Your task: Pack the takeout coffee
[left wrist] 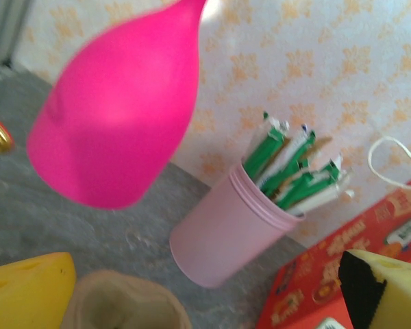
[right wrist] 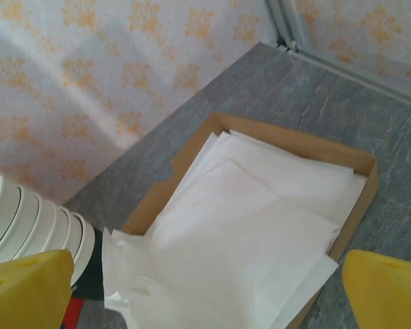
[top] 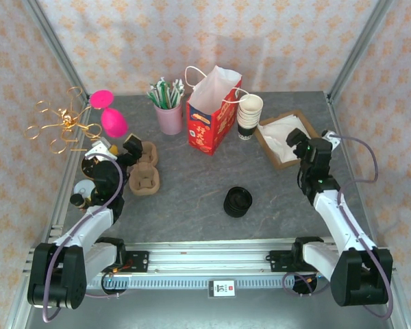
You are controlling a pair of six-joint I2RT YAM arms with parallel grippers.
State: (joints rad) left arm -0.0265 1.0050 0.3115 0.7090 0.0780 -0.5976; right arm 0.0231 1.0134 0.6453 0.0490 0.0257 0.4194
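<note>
Left gripper (left wrist: 205,281): jaws spread wide, empty, at a 2-cup pulp carrier, facing pink straw cup (left wrist: 226,240). Right gripper (right wrist: 205,288): spread wide, empty, over napkin tray (right wrist: 301,140). Red paper bag (top: 212,113) upright at back centre, cup stack (top: 248,116) just beside. Black lids (top: 238,201) mid-table.

Left arm (top: 89,223) and right arm (top: 339,212) — white links, black joints, black bases (top: 55,274). A purple cable (top: 375,164) loops off each. Fingers (left wrist: 27,291) are yellow, black-edged.
</note>
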